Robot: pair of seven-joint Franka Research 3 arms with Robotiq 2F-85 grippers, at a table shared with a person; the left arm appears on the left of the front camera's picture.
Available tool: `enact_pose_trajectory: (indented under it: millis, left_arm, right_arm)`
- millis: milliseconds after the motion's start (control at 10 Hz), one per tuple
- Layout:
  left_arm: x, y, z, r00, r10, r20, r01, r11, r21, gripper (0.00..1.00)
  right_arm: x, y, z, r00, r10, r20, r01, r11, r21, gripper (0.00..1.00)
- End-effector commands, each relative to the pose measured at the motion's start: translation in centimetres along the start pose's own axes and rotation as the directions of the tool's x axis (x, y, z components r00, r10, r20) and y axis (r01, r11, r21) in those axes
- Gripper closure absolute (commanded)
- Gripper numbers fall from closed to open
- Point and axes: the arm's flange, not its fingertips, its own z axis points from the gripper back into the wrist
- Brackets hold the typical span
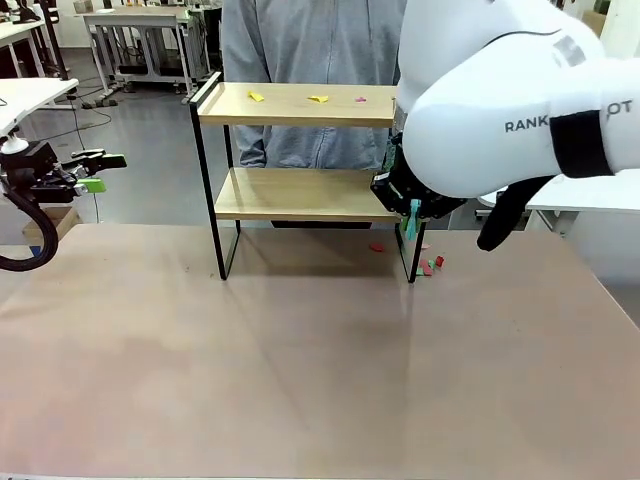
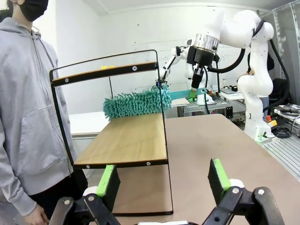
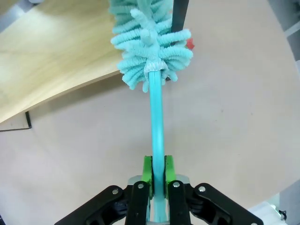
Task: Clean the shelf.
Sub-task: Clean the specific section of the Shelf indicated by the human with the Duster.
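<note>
Duster (image 3: 151, 42), teal, lies on the lower board of the shelf (image 1: 300, 195), its handle pinched tight in the right hand (image 3: 158, 169); the left hand (image 2: 164, 180) gapes wide and empty near the far left corner of the bench (image 1: 300, 380).

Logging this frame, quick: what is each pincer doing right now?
Left pincer: open, holding nothing.
Right pincer: closed on the handle of the teal duster.

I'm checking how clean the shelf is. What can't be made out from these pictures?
- Front view: the shelf's right end and most of the duster are hidden behind the right arm.
- Front view: scraps on the top board are too small to identify.
- Left wrist view: the top board is edge-on, its surface hidden.
</note>
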Motion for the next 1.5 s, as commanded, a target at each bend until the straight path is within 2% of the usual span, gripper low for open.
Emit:
enact_pose_trajectory:
  millis: [0,100,300,500,600,900,1100,1400]
  left_arm:
    - [0.3,-0.1,-0.1,1.0,-0.013,0.002,0.013,1.0,-0.001,0.0]
    - [0.3,-0.1,-0.1,1.0,-0.013,0.002,0.013,1.0,-0.001,0.0]
    - [0.3,-0.1,-0.1,1.0,-0.013,0.002,0.013,1.0,-0.001,0.0]
    - [0.3,-0.1,-0.1,1.0,-0.013,0.002,0.013,1.0,-0.001,0.0]
    - [0.3,-0.1,-0.1,1.0,-0.013,0.002,0.013,1.0,-0.001,0.0]
    - [0.3,-0.1,-0.1,1.0,-0.013,0.002,0.013,1.0,-0.001,0.0]
    - [0.3,-0.1,-0.1,1.0,-0.013,0.002,0.013,1.0,-0.001,0.0]
    - [0.3,-0.1,-0.1,1.0,-0.013,0.002,0.013,1.0,-0.001,0.0]
  right_arm:
    - [-1.5,0.8,0.9,0.992,0.077,0.104,-0.085,0.994,0.067,0.87]
    - [0.0,0.0,0.0,1.0,0.0,0.0,0.0,1.0,0.0,0.87]
    - [-1.0,0.9,1.1,0.999,0.035,0.034,-0.036,0.999,0.027,0.87]
    - [-1.3,1.4,2.8,0.988,0.123,0.091,-0.138,0.972,0.192,0.87]
    - [-1.5,0.5,3.6,0.98,0.172,0.099,-0.193,0.942,0.276,0.87]
    - [-0.9,-3.1,4.2,0.941,0.333,0.061,-0.323,0.83,0.454,0.87]
    - [-0.8,-5.9,4.2,0.864,0.502,0.031,-0.434,0.713,0.551,0.87]
    - [-0.8,-9.5,4.4,0.748,0.664,-0.013,-0.475,0.55,0.687,0.87]
